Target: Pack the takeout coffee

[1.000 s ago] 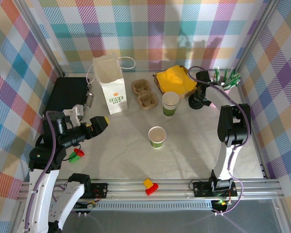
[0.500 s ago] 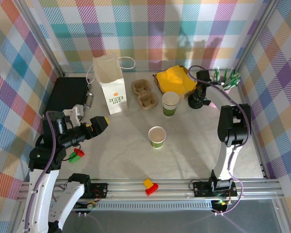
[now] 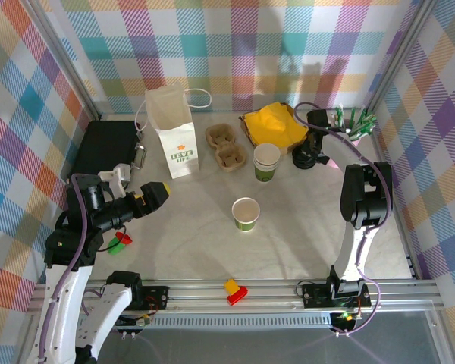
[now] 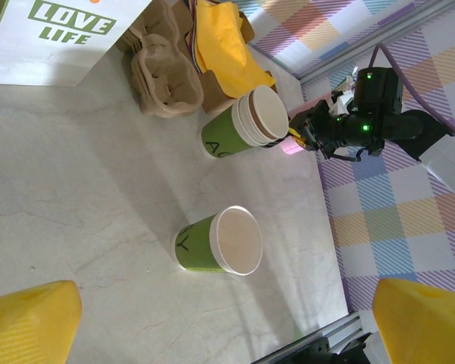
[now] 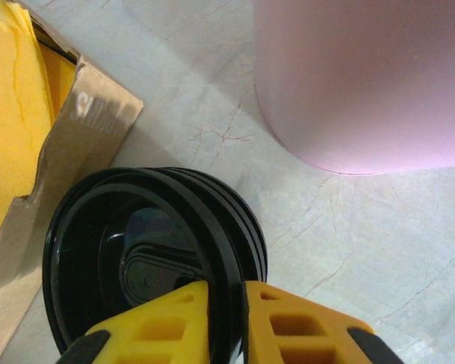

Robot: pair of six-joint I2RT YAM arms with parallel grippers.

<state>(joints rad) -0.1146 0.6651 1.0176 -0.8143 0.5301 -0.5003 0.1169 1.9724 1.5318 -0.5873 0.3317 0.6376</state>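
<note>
1. I see the left gripper (image 3: 155,193) hanging above the left side of the table (image 3: 303,227). Its two yellow fingers (image 4: 30,322) stand wide apart, and nothing is between them.
2. In the left wrist view, the bare table surface lies under these fingers, and the green cup (image 3: 246,213) is a little further ahead.
3. The green cup stands upright near the middle of the table, apart from everything else. It has no lid, so I look straight into its pale inside.
4. The right gripper (image 3: 303,159) is at the far right side of the table. It is down on the stack of black lids (image 5: 252,235), just beside the cardboard box (image 5: 68,152) that holds the yellow napkins (image 3: 274,125).
5. In the right wrist view its jaws are narrow and closed on the rim of the top lid (image 5: 148,265). One yellow finger is inside the rim and the other is outside.
6. The pink cup (image 5: 364,76) stands near the lids but does not touch them. It holds the green-white straws (image 3: 354,119).
7. A stack of paper cups (image 3: 266,161) stands upright between the green cup and the cardboard box.
8. To the left of this stack lie the brown cup carriers (image 3: 226,146). Next to them is the white paper bag (image 3: 172,140), upright, with its mouth open and "LOVE LIFE" printed on it.
9. A black case (image 3: 106,148) lies at the left edge of the table.
</note>
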